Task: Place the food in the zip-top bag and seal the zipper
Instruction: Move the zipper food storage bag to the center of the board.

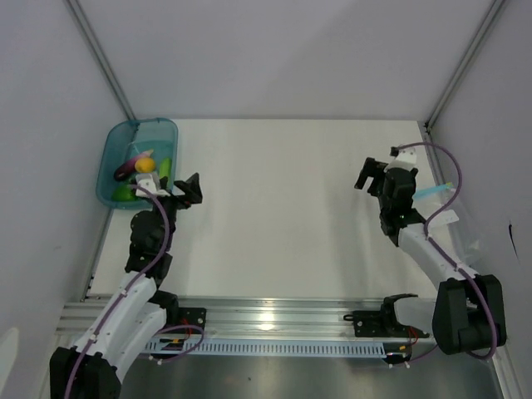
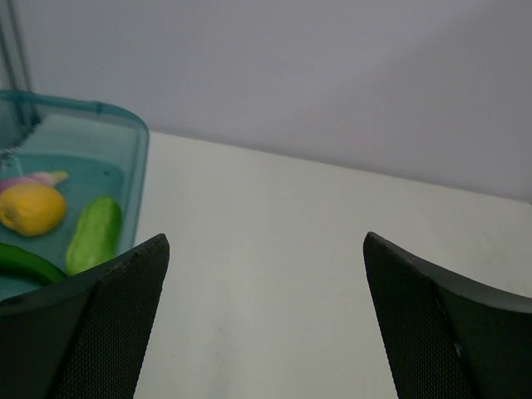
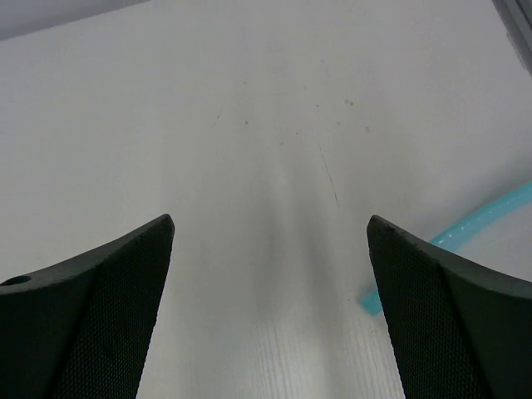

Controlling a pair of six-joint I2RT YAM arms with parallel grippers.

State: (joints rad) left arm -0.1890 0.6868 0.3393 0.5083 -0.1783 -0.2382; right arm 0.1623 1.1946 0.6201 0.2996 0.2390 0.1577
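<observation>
food point(image 1: 145, 165) in tub point(image 1: 105, 162) (translucent teal)

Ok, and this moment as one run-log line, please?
left gripper: open, empty, beside translucent teal plastic tub | right gripper: open, empty | small toy foods: in tub | clear floppy zip-top bag: by right arm, no food visible

Left arm point(image 1: 125, 303), 8 o'clock in overhead view: white shell links, black joint housings, black base block. Thin purple left cable point(image 1: 165, 223) looped along it. Right arm point(image 1: 428, 245), 4 o'clock: same white-and-black build, purple right cable point(image 1: 455, 176). Left gripper point(image 1: 198, 189), right gripper point(image 1: 366, 173): black. Fingers point(image 2: 100, 332): matte black wedges, fine mesh-textured pads.
</observation>
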